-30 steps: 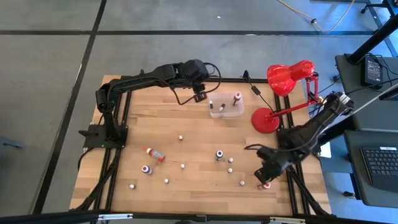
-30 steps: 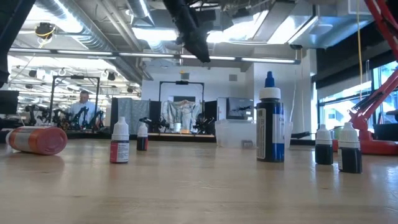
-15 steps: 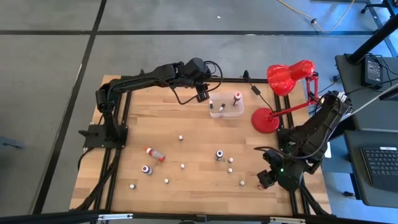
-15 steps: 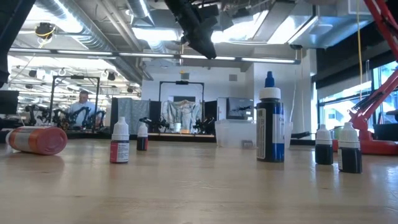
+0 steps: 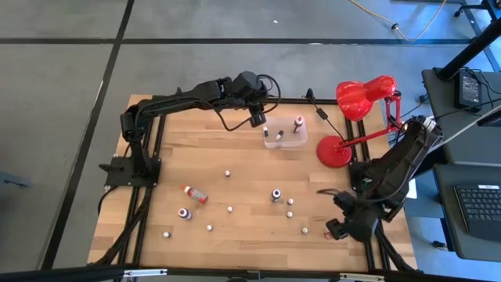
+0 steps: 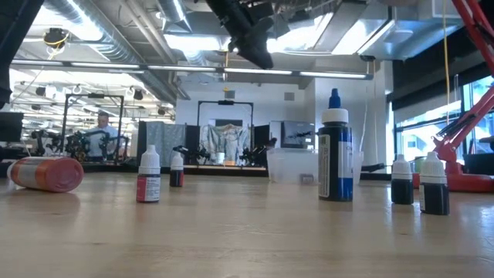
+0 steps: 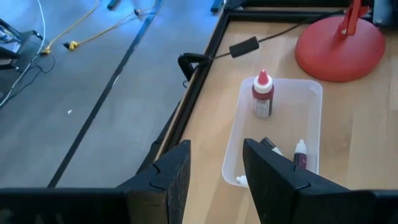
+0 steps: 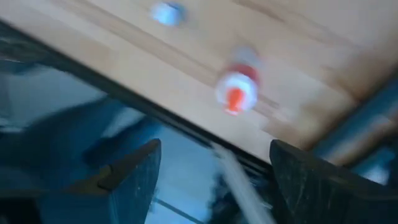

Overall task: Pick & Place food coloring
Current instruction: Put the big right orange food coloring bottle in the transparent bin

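Bottles (image 5: 276, 195) dot the surface's (image 5: 235, 149) lower middle, tub (image 5: 284, 135) and lamp (image 5: 360, 98) upper right; right gripper (image 5: 333, 229), jaws apart, hangs at the lower-right edge over a red-capped bottle (image 8: 235, 90), left gripper (image 7: 214, 177), jaws apart, beside the tub.

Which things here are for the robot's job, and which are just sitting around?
For the job:
- food coloring bottles, like the tall blue-capped one
- red bottle lying on its side
- clear tub

Just sitting around:
- red desk lamp
- laptop

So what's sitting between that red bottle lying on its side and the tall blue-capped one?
In the low view, two small upright bottles stand between the tipped red bottle and the tall blue-capped bottle; otherwise bare wood.
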Motion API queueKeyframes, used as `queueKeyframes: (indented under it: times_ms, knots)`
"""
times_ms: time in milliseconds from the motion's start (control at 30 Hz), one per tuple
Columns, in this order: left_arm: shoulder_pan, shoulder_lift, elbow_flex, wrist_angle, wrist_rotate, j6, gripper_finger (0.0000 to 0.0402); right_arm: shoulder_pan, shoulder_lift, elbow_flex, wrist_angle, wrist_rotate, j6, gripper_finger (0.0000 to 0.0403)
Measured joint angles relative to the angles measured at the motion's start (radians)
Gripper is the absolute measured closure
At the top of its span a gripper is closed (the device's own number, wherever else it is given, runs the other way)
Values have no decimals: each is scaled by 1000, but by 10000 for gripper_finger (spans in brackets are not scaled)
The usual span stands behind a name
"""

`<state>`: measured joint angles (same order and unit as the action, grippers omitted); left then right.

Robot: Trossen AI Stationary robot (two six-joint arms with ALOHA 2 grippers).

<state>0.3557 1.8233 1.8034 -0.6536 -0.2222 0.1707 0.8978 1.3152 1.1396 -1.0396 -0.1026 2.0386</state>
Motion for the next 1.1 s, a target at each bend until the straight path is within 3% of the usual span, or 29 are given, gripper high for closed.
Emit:
queueKeyframes:
  times_ms: [100, 667, 1100]
  knots:
    - [0, 0, 0, 1, 0, 0, 258, 0, 59, -1, -19, -88, -2, 113]
    - [0, 0, 0, 0, 0, 0, 258, -44, 309, -1, -19, -47, -114, 145]
    - [0, 0, 0, 0, -1, 0, 258, -52, 312, 0, -18, -116, -163, 269]
